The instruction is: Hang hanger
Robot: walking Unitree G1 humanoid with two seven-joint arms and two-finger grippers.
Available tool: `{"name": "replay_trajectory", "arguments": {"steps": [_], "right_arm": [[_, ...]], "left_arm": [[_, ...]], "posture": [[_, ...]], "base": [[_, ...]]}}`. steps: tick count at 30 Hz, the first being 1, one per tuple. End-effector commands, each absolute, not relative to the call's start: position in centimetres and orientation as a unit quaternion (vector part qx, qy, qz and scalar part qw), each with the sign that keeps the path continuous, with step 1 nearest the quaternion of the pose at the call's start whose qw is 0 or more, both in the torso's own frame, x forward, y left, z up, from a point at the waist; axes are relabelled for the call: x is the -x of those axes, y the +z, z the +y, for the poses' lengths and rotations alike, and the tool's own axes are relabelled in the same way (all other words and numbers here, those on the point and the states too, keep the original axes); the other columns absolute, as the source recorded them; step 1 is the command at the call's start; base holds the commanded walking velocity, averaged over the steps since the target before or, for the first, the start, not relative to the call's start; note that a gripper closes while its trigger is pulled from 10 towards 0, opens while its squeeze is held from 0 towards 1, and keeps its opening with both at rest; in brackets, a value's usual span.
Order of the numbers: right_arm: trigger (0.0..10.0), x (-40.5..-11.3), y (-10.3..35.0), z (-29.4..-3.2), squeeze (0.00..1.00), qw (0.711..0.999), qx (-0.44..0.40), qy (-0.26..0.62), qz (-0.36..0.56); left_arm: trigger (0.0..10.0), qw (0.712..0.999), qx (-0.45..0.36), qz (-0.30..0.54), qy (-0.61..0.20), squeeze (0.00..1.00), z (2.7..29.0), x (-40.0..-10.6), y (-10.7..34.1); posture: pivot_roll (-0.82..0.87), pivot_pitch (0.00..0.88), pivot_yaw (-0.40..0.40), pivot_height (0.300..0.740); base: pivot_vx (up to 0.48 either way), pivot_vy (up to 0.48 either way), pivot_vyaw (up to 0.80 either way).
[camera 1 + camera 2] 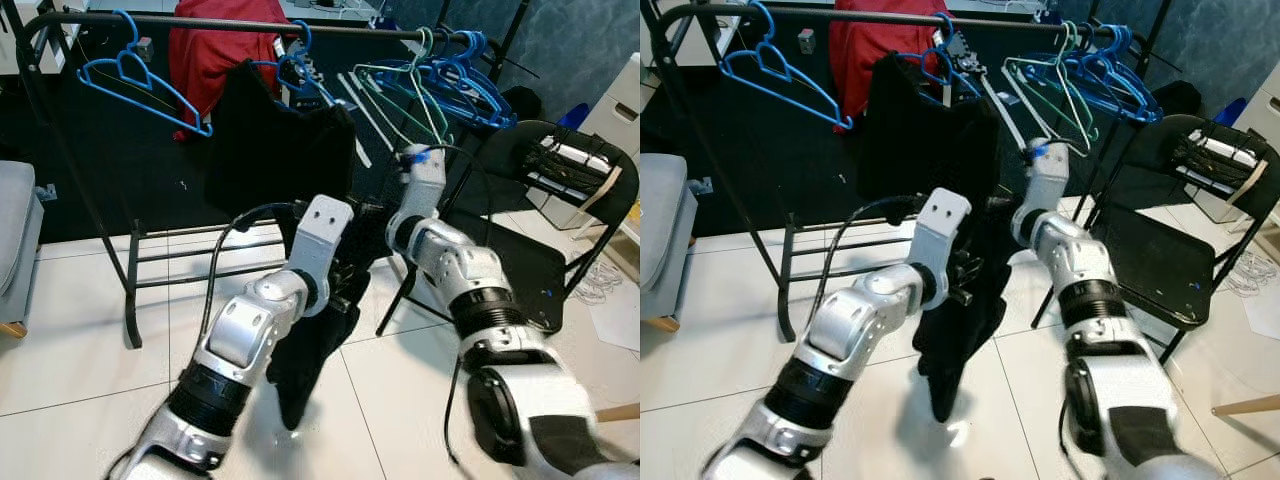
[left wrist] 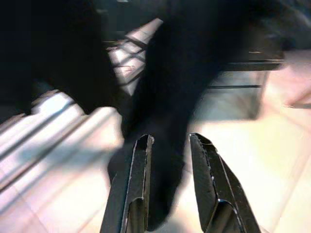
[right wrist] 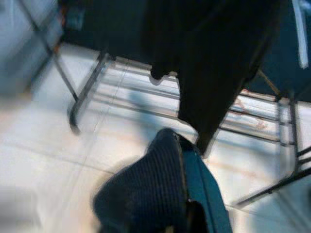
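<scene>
I see the black garment [image 1: 275,140] hanging on a blue hanger [image 1: 300,62] from the black rail [image 1: 200,22] of the clothes rack, between a single blue hanger [image 1: 140,80] and a bunch of hangers [image 1: 440,75]. My left gripper [image 2: 167,145] sits low in front of the garment's hanging end, fingers parted with dark cloth between them, not clamped. My right gripper [image 3: 184,194] is raised by the garment's side; I cannot tell its fingers' state. A black folding chair [image 1: 560,200] stands on the right.

Silver jointed arms with black ribbed collars, black cables and black-fingered claws [image 2: 170,187].
</scene>
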State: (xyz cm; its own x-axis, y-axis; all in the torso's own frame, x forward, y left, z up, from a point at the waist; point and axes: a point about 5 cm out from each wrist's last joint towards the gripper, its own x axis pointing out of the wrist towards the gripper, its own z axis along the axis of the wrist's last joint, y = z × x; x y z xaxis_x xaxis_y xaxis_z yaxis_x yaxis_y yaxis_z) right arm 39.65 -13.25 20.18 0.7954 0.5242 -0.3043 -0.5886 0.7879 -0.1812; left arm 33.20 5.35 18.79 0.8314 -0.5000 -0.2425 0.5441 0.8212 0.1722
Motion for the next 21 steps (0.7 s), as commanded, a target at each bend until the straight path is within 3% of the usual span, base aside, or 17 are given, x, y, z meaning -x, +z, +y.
{"name": "replay_trajectory", "arguments": {"steps": [1, 3, 4, 11, 19, 20, 21], "right_arm": [[0.0, -38.9, 19.1, -13.3, 0.00, 0.897, 0.227, 0.354, 0.132], [0.0, -37.7, 17.6, -15.4, 0.00, 0.819, 0.357, 0.418, 0.164], [0.0, -37.2, 17.0, -16.5, 0.00, 0.792, 0.383, 0.434, 0.193], [0.0, -35.7, 15.9, -19.1, 0.00, 0.762, 0.350, 0.468, 0.279], [0.0, -34.6, 15.6, -20.3, 0.00, 0.731, 0.301, 0.510, 0.338], [0.0, -33.7, 15.6, -19.8, 0.00, 0.704, 0.258, 0.563, 0.349], [0.0, -33.7, 15.6, -19.8, 0.00, 0.704, 0.258, 0.563, 0.349]], "left_arm": [[10.0, 0.945, -0.142, 0.101, -0.277, 0.00, 5.6, -33.1, 17.9], [10.0, 0.948, -0.184, 0.118, -0.233, 0.00, 8.4, -33.5, 16.8], [10.0, 0.948, -0.203, 0.128, -0.208, 0.00, 10.0, -33.6, 16.3], [10.0, 0.947, -0.223, 0.153, -0.173, 0.00, 13.7, -33.2, 15.4], [10.0, 0.932, -0.225, 0.162, -0.232, 0.00, 13.2, -32.1, 14.9], [10.0, 0.928, -0.208, 0.134, -0.278, 0.00, 12.0, -31.7, 15.4], [10.0, 0.928, -0.208, 0.134, -0.278, 0.00, 12.0, -31.7, 15.4]], "posture": [[-0.13, 0.131, -0.112, 0.740], [-0.14, 0.132, -0.112, 0.740], [-0.13, 0.133, -0.113, 0.740], [-0.14, 0.134, -0.112, 0.740], [-0.13, 0.137, -0.112, 0.740], [-0.14, 0.138, -0.114, 0.740], [-0.14, 0.138, -0.114, 0.740]], "base": [[0.000, 0.000, 0.00], [0.000, 0.000, 0.00], [0.000, 0.000, 0.00], [0.000, 0.000, 0.00], [0.000, 0.000, 0.00], [0.000, 0.000, 0.00], [0.000, 0.000, 0.00]]}}
